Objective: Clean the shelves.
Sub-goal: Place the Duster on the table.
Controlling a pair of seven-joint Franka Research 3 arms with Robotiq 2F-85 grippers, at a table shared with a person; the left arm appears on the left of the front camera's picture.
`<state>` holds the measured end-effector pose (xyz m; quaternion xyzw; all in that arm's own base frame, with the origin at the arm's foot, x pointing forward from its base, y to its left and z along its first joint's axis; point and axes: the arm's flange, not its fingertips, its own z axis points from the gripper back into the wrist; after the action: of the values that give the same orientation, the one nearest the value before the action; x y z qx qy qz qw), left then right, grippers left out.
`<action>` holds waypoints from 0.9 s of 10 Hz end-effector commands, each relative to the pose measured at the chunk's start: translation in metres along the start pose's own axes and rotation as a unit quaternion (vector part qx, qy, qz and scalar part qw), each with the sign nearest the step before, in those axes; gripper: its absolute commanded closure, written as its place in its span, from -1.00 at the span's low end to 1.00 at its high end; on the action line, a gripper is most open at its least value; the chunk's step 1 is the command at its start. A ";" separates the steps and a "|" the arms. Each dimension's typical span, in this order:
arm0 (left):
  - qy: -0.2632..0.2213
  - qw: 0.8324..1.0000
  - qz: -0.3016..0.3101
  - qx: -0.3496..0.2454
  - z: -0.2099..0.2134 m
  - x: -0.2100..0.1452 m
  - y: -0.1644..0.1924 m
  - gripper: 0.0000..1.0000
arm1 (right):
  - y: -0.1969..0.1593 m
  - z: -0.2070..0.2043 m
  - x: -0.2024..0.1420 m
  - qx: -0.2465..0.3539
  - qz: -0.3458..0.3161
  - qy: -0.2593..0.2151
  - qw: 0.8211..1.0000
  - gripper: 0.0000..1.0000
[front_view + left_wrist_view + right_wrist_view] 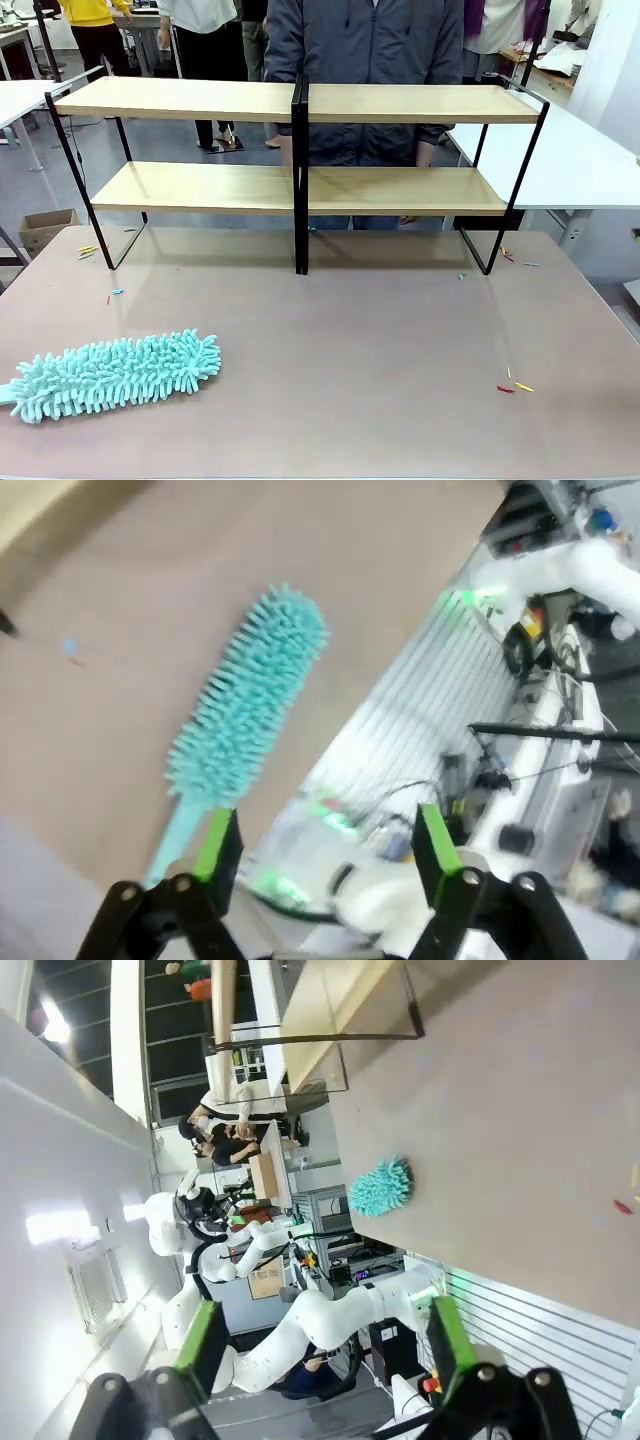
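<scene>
The shelves [300,190] stand at the table's far side, two long light wooden boards in a thin black frame with a central post; a corner of the shelves [330,1020] appears sideways in the right wrist view. A fluffy turquoise duster [115,373] lies on the tabletop at the near left, and the duster [250,695] with its handle sits ahead of my left gripper [325,840], which is open and holds nothing. My right gripper [325,1345] is open too, off the table's edge, with the duster [380,1187] far away.
A person in a dark jacket [365,60] stands behind the shelves. Small coloured scraps [512,385] lie scattered on the beige tabletop [380,340]. White side tables [570,150] flank the far corners. A cardboard box [45,228] sits on the floor at left.
</scene>
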<state>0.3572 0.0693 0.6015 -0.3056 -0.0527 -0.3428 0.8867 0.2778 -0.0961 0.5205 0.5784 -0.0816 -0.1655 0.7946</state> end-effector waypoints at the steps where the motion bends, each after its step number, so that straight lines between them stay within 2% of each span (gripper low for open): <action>1: -0.066 0.964 0.240 -0.095 -0.008 0.017 0.009 -1.00 | 0.016 -0.019 -0.017 0.032 -0.012 -0.008 0.999 -1.00; 2: -0.076 0.945 0.305 -0.091 -0.011 0.023 0.024 -1.00 | 0.021 -0.020 -0.021 0.051 -0.004 -0.002 0.999 -1.00; 3: -0.104 0.923 0.343 -0.142 -0.002 0.030 0.041 -1.00 | 0.022 -0.021 -0.023 0.051 0.001 0.001 0.999 -1.00; 4: -0.173 0.877 0.388 -0.223 0.017 0.036 0.063 -1.00 | 0.019 -0.021 -0.022 0.056 0.004 0.007 0.998 -1.00; 5: -0.237 0.843 0.405 -0.263 0.031 0.038 0.079 -1.00 | 0.019 -0.022 -0.022 0.055 0.009 0.009 0.998 -1.00; 6: -0.263 0.794 0.434 -0.336 0.044 0.034 0.099 -1.00 | 0.019 -0.024 -0.022 0.052 0.013 0.013 0.998 -1.00; 7: -0.301 0.759 0.449 -0.364 0.051 0.027 0.120 -1.00 | 0.019 -0.026 -0.021 0.044 0.000 0.006 0.999 -1.00; 8: -0.319 0.732 0.471 -0.374 0.054 0.018 0.137 -1.00 | 0.019 -0.026 -0.021 0.052 0.008 0.006 0.999 -1.00; 9: -0.322 0.718 0.486 -0.381 0.051 0.012 0.146 -1.00 | 0.028 -0.015 -0.010 0.042 0.006 0.012 0.999 -1.00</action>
<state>0.4673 0.1909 0.5744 -0.6621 -0.0092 0.2289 0.7135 0.2794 -0.0713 0.5413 0.6114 -0.0801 -0.1517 0.7725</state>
